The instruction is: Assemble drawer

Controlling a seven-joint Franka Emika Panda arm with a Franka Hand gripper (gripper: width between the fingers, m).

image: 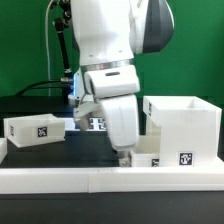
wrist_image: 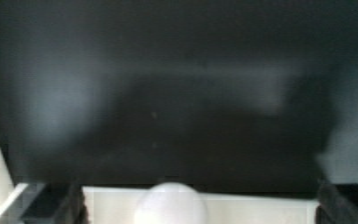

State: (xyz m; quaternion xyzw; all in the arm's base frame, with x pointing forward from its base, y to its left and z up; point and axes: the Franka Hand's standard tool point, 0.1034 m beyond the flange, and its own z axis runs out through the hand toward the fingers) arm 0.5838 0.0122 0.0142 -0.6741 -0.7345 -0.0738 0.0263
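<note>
Green wall behind, black table (image: 60, 152). End effector (image: 125, 153) sits low at the table with its fingers (wrist_image: 43, 205) spread wide. A small white drawer tray (image: 148, 159) lies right beside it, only its knob between them. Contact unclear, the wrist view is blurred. Big drawer casing (image: 185, 122) just beside the end effector. Second tray (image: 35, 130) well off on the opposite side.

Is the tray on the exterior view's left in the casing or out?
Out. The tray lies on the table at the exterior view's left, well apart from the casing at the right.
</note>
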